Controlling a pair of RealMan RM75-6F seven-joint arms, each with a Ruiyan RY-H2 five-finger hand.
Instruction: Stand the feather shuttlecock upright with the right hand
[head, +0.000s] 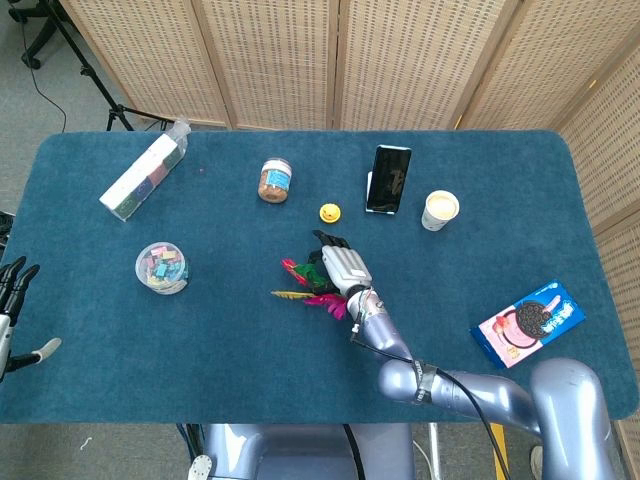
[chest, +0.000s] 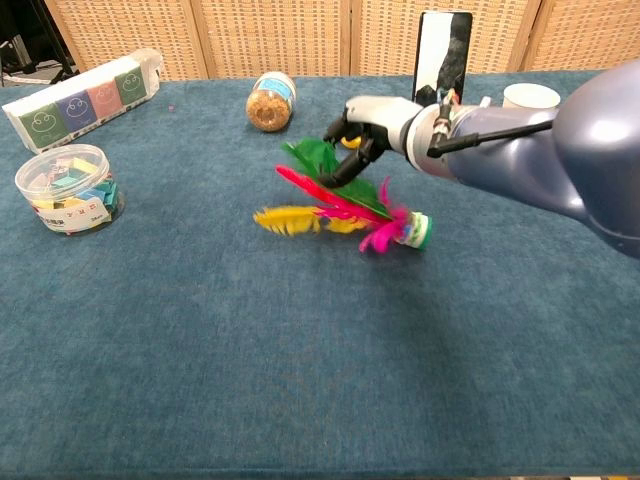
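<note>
Shuttlecock lies tilted near worktop centre, base toward the right edge; right hand pinches its green feather, left hand far off, empty.

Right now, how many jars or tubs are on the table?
2. A brown-filled jar stands at the far middle of the table, left of the phone. A clear tub of colourful bits sits near the left edge. None looks hidden.
</note>
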